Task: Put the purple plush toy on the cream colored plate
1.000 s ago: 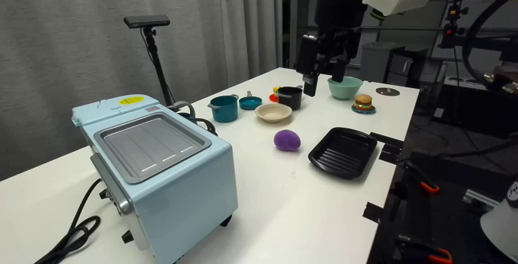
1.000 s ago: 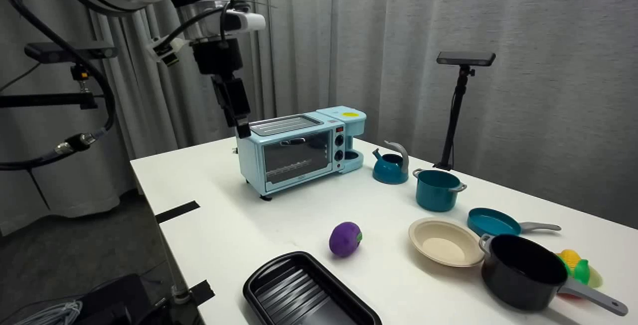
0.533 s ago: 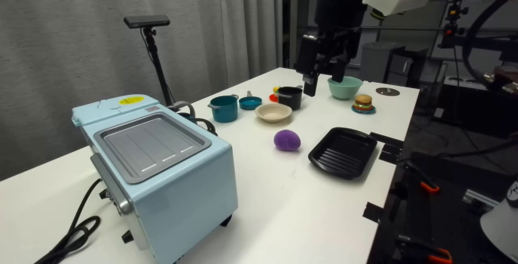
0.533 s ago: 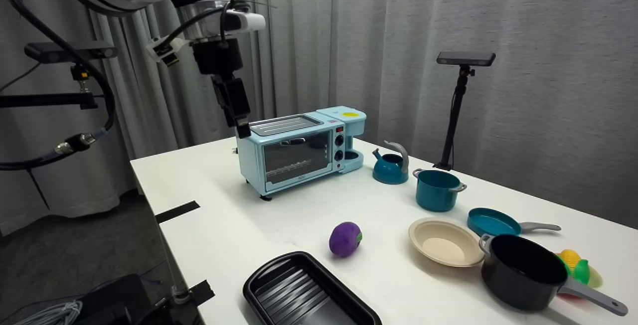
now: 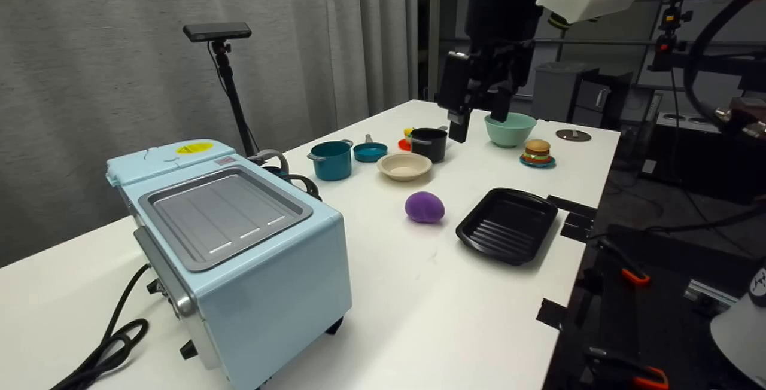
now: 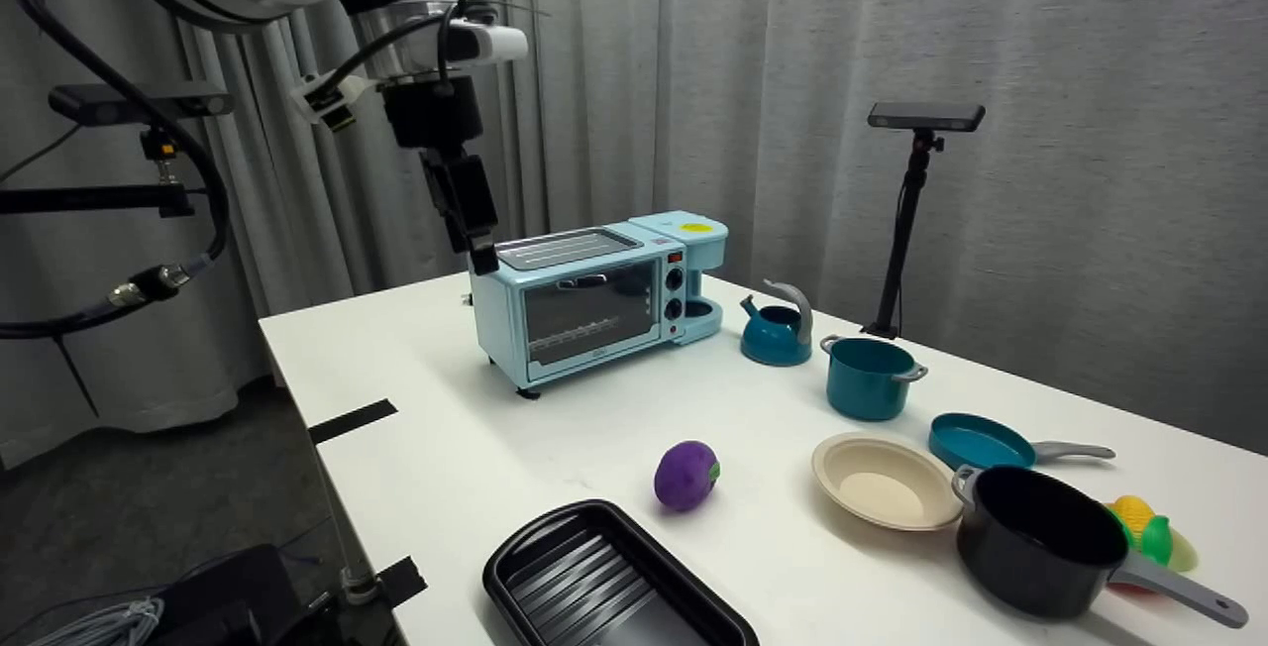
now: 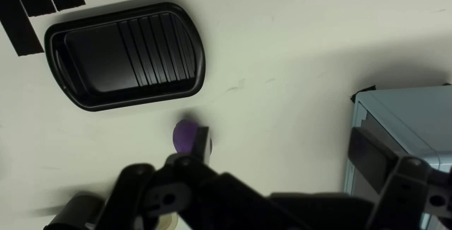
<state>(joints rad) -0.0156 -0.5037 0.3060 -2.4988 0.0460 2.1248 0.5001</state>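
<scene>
The purple plush toy (image 5: pixel 425 207) lies on the white table between the black ribbed tray and the cream colored plate (image 5: pixel 404 167). In an exterior view the toy (image 6: pixel 686 476) shows a small green patch, and the plate (image 6: pixel 885 487) is bare. My gripper (image 5: pixel 480 119) is open and empty, high above the table. In the wrist view the gripper's (image 7: pixel 284 152) fingers stand wide apart; the left one covers part of the toy (image 7: pixel 183 136). Only a bit of the plate (image 7: pixel 168 221) shows there, behind the gripper's linkage.
The black ribbed tray (image 6: pixel 604 577) lies beside the toy. A light blue toaster oven (image 6: pixel 594 309) stands on the table. A black pot (image 6: pixel 1040 542) stands beside the plate, with a teal pan (image 6: pixel 981 440) and a teal pot (image 6: pixel 870 383) near. A green bowl (image 5: pixel 510 131) stands farther off.
</scene>
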